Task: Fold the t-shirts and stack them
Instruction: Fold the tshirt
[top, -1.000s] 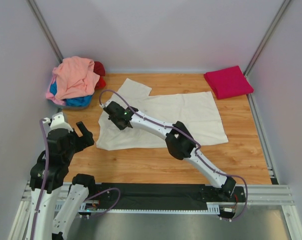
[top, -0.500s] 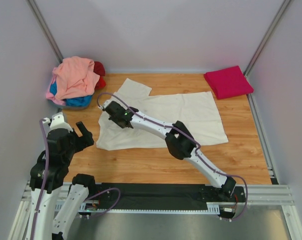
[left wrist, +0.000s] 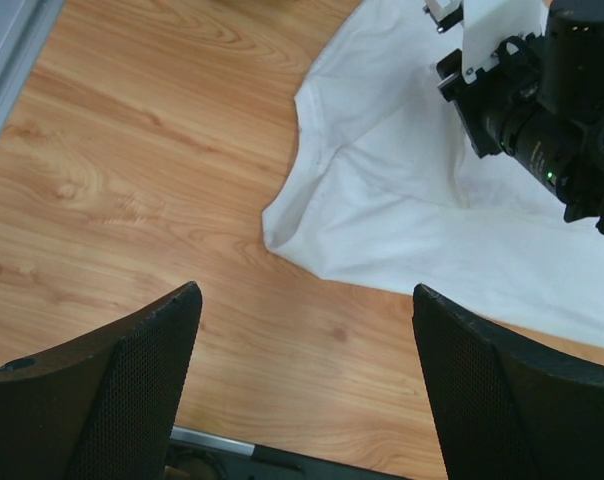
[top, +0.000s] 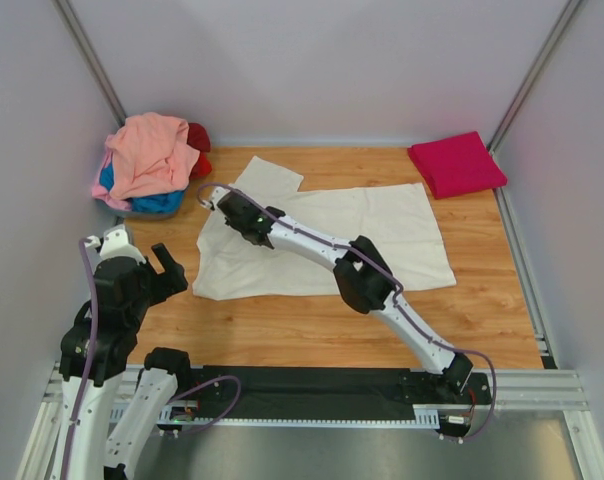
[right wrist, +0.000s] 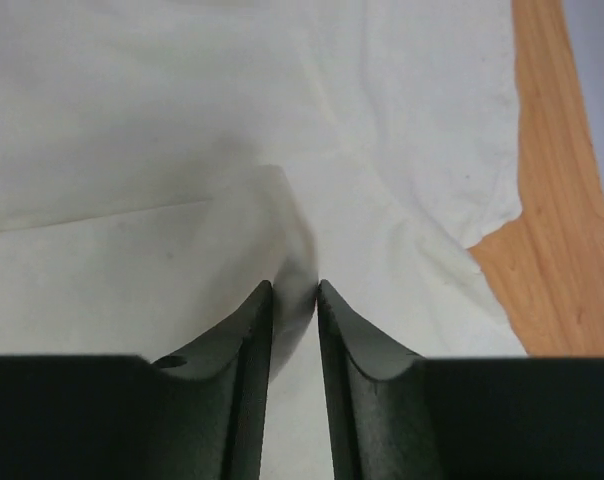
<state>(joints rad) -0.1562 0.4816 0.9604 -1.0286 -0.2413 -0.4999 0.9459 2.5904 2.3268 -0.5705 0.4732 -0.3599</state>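
A cream-white t-shirt (top: 382, 225) lies spread across the middle of the wooden table (top: 282, 320). My right gripper (top: 229, 207) reaches far left over it and is slightly open at a raised fold of its cloth near the left sleeve; the wrist view shows the jaws (right wrist: 293, 288) close to the cream cloth (right wrist: 182, 120). My left gripper (top: 142, 262) is open and empty, held above bare wood left of the shirt (left wrist: 402, 200); its wrist view (left wrist: 304, 295) shows the shirt's lower left corner ahead. A folded magenta shirt (top: 457, 163) lies at the back right.
A loose pile sits at the back left corner: the salmon-pink shirt (top: 152, 150) on top, the blue (top: 157, 203) under it, the red (top: 198, 140) behind. Grey walls stand on three sides. A black rail (top: 312, 385) runs along the near edge.
My right gripper has moved towards the back of the table over the cream cloth. The left arm has not moved.
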